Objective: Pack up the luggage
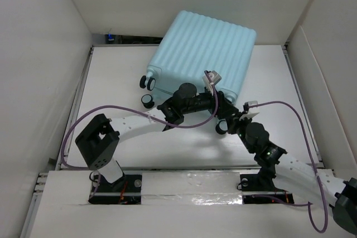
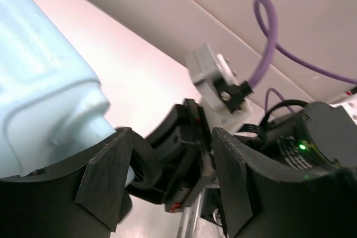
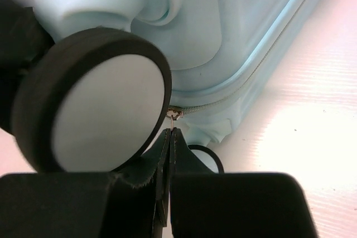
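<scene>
right wrist view: right hand (image 3: pixel 170 134) pinches tiny zipper pull (image 3: pixel 174 115); luggage (image 3: pixel 223 26) cropped.

White links (image 1: pixel 133 122) are joined by bulky black joint housings (image 1: pixel 97 140), and a purple cable (image 2: pixel 270 37) is looped along each arm (image 1: pixel 295 166). A green light (image 2: pixel 302 146) is lit on one housing, and a grey camera block (image 2: pixel 212 73) is mounted at a wrist.

This looks like a robotics lab test cell. Plain white panel walls (image 1: pixel 39 54) close in a flat white counter (image 1: pixel 111 76), and black-and-white robot arms (image 1: pixel 134 124) with purple cables (image 1: pixel 106 108) are bolted along the bottom of the frame.
</scene>
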{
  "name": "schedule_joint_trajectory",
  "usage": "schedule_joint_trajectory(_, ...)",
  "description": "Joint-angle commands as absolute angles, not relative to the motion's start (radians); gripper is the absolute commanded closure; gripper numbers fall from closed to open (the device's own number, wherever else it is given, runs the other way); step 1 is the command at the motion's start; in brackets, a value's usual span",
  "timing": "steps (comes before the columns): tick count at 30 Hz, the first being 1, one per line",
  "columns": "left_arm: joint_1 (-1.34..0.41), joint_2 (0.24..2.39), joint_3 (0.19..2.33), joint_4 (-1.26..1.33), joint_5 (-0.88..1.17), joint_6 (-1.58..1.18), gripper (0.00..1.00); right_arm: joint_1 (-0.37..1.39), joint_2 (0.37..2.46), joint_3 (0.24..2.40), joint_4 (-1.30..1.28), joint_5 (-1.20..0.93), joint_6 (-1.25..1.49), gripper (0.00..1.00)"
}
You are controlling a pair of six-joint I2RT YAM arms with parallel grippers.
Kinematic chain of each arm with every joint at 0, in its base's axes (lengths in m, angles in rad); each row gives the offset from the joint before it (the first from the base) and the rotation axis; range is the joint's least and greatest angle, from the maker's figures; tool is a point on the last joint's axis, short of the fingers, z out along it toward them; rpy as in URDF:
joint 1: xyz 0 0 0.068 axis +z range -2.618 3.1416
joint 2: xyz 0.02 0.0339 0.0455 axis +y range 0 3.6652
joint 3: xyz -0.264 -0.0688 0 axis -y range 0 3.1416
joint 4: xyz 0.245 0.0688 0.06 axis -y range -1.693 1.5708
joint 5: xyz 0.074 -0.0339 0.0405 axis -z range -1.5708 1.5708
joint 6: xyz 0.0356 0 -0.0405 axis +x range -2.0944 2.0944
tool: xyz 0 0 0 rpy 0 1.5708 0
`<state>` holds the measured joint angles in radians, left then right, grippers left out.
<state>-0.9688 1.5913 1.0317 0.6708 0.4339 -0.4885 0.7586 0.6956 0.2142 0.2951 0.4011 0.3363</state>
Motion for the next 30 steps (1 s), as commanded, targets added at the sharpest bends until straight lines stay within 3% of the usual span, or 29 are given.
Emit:
schedule_joint_trajectory(1,-0.971,1.582,1.106,0.586,0.361,-0.408,0.45,0.796,0.62,0.276,0.353,0.317,0.342,1.0)
schedule_joint_trajectory(6,-0.96,1.448,1.008,0.528,0.238,-0.423,0.37,0.77,0.595,0.334,0.203,0.351,0.305,1.0)
schedule_joint_trajectory(13,-0.96,1.46,0.953,0.443,0.169,-0.505,0.39,0.73,0.577,0.393,0.12,0.264,0.284,1.0)
schedule_joint_trajectory(20,-0.971,1.542,1.011,0.497,0.268,-0.525,0.41,0.764,0.63,0.293,0.264,0.192,0.347,1.0)
schedule_joint_trajectory(25,-0.971,1.638,1.097,0.581,0.327,-0.577,0.55,0.799,0.725,0.259,0.405,0.175,0.39,1.0)
schedule_joint_trajectory(27,-0.971,1.678,1.144,0.61,0.339,-0.604,0.67,0.808,0.774,0.252,0.461,0.173,0.4,1.0)
schedule_joint_trajectory(30,-0.971,1.738,1.228,0.635,0.379,-0.63,0.73,0.818,0.84,0.252,0.558,0.137,0.431,1.0)
